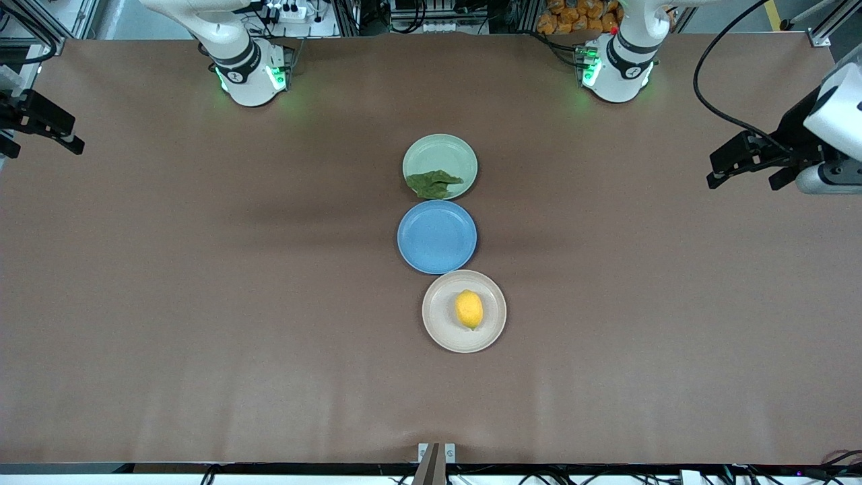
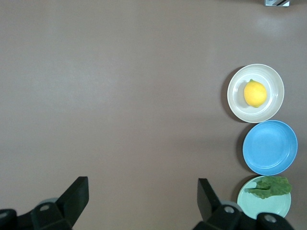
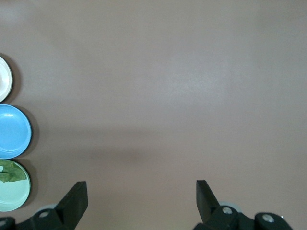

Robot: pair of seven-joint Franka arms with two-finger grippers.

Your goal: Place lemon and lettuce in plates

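Observation:
The yellow lemon [image 1: 469, 309] lies in the cream plate [image 1: 439, 327], the plate nearest the front camera; both also show in the left wrist view, lemon [image 2: 254, 93] and plate [image 2: 274, 81]. The green lettuce [image 1: 432, 183] lies in the mint plate [image 1: 441, 151], on the side toward the blue plate, and also shows in both wrist views [image 2: 269, 187] [image 3: 10, 172]. My left gripper [image 1: 743, 178] [image 2: 143, 184] is open and empty, up at the left arm's end of the table. My right gripper [image 1: 44, 145] [image 3: 141, 187] is open and empty, up at the right arm's end.
A blue plate [image 1: 436, 237] holds nothing and sits between the mint and cream plates, touching both in a row down the table's middle. The brown table [image 1: 202, 303] is bare under both grippers.

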